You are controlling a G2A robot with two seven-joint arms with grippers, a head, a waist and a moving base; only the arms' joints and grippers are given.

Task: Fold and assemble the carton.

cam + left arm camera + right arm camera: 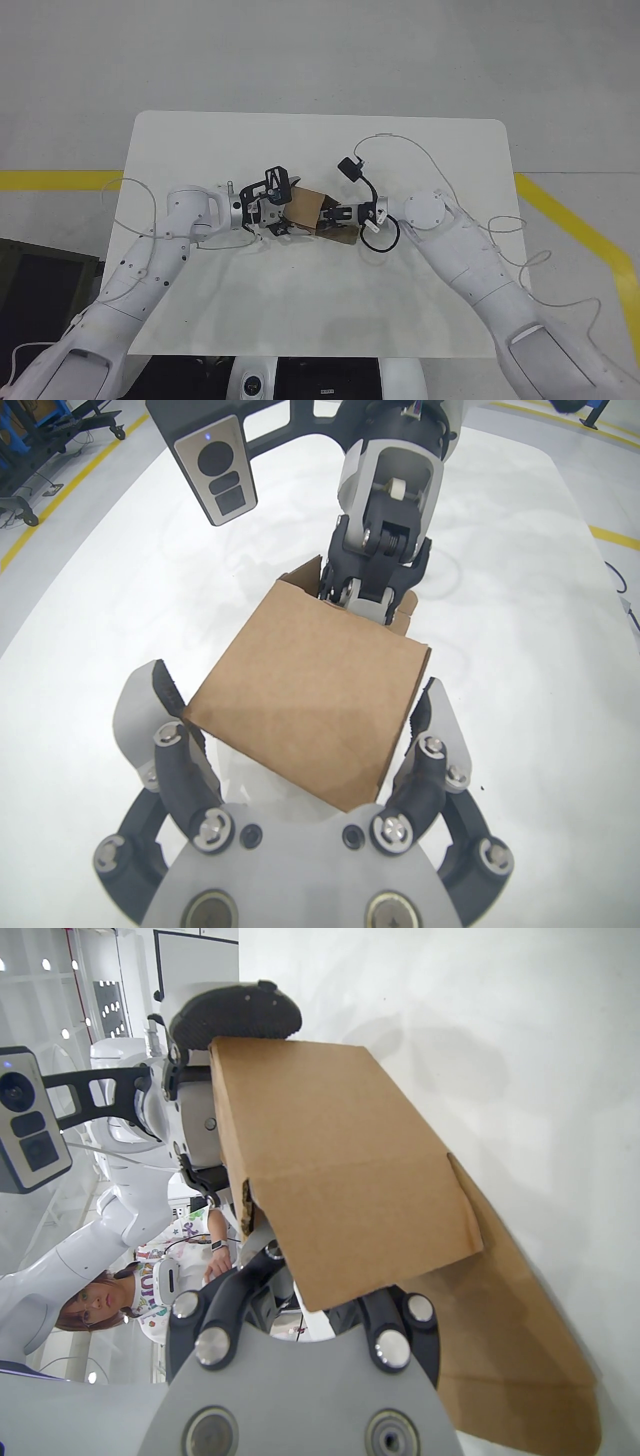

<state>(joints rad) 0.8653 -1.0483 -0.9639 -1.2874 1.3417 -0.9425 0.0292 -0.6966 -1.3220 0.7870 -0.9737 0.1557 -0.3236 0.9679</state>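
Counter: white counter point(420, 300) point(500, 600) point(500, 1028), with the work at its middle.
Carton: brown carton point(308, 207) point(310, 690) point(340, 1153) at the middle of the counter, between the two hands. It is partly folded into a box shape and turned at an angle to the counter's edges.
Flap: one loose flap point(500, 1328) spreads from the carton's right end above the counter.
Left hand: left hand point(280, 212) point(295, 687) is at the carton's left end. It is spread wide across the carton's width, with its dark fingers point(167, 692) open around the two sides, so it does not grip the carton.
Right hand: right hand point(335, 215) point(365, 605) point(320, 1273) is at the carton's right end, narrowed onto the edge of the top panel and pinching the cardboard.
Arms: they come in from the left and right sides and meet at the carton.
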